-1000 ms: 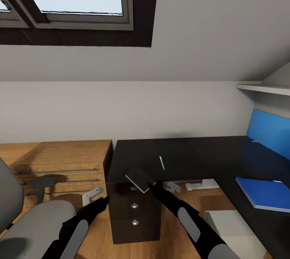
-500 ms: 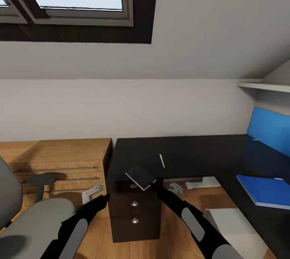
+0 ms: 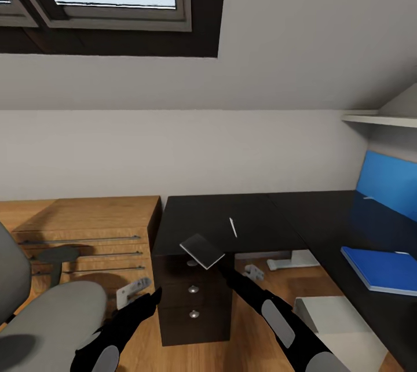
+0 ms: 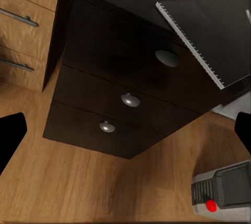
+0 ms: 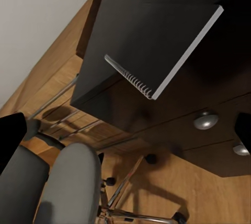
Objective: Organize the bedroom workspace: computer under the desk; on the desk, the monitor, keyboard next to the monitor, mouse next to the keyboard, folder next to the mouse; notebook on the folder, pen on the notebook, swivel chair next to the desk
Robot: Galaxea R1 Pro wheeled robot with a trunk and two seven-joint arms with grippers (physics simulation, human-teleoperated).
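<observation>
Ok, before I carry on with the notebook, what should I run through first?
1. Right tool gripping the notebook: cannot tell; the notebook sits tilted at the desk's front edge, right at the tool's tip.
2. Folder on the desk: ok, lying flat on the right-hand wing.
3. Folder top bare for stacking: ok.
4. Pen out of the way: ok, on the desk behind the notebook, apart from it.
5. Left tool free: ok, open, holding nothing.
</observation>
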